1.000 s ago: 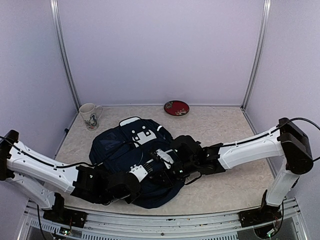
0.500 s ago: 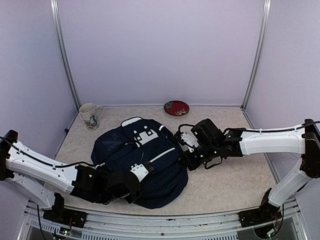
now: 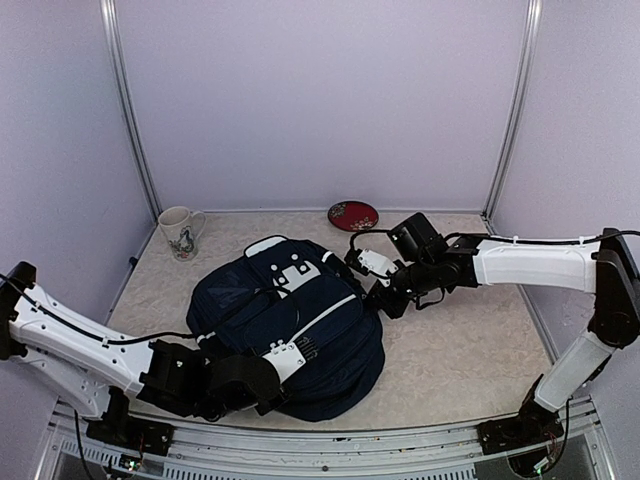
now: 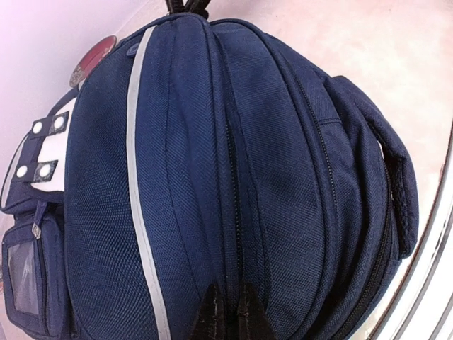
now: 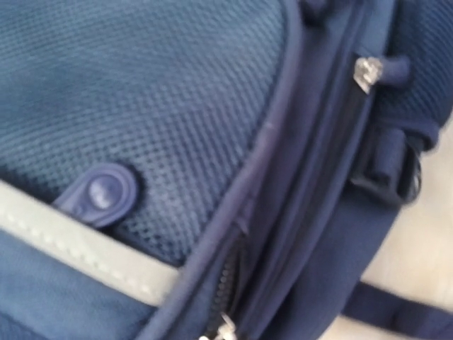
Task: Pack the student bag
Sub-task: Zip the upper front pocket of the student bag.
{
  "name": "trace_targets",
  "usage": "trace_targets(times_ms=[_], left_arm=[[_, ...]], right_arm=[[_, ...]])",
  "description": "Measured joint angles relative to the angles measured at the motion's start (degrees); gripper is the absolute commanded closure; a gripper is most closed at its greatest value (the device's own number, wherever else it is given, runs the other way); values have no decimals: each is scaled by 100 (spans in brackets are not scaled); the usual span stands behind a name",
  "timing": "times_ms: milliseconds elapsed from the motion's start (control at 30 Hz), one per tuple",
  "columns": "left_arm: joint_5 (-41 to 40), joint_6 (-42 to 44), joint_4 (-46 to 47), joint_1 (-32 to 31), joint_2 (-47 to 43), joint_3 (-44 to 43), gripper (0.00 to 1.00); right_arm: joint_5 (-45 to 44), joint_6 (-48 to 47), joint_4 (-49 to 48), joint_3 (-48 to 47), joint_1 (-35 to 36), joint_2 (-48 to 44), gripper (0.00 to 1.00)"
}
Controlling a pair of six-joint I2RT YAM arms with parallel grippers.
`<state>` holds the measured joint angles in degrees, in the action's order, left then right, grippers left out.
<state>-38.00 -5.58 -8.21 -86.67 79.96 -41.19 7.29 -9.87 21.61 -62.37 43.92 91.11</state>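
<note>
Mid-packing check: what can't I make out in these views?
Inside of the student bag: every view, its fabric hides it.
Whether the left fingers hold anything: left wrist view, cut off at bottom edge; top view, they're dark against the bag.
The right fingers: absent from the blurred right wrist view; top view, dark against the bag.
The mug's print: top view, too small.

The top camera looks down from the near edge over the whole bench [image 3: 460, 370]. Both wrist cameras sit close on the bag [image 3: 250, 310], shared by all views.
</note>
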Motion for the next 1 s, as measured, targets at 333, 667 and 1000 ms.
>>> trace_targets(times_ms=[333,667,1000], left_arm=[[184,-142,-339,-133,-503,146,12],[1414,-2098,-1008,2717,-1873,37,40],[2155,-3309,-1502,4636,-1777,896,46]], right_arm=[[658,-540,-973,181,-114,142,100],[315,444,-2553,1674,120,-33,100],[-142,944,-2756,1838,927,-109,100]])
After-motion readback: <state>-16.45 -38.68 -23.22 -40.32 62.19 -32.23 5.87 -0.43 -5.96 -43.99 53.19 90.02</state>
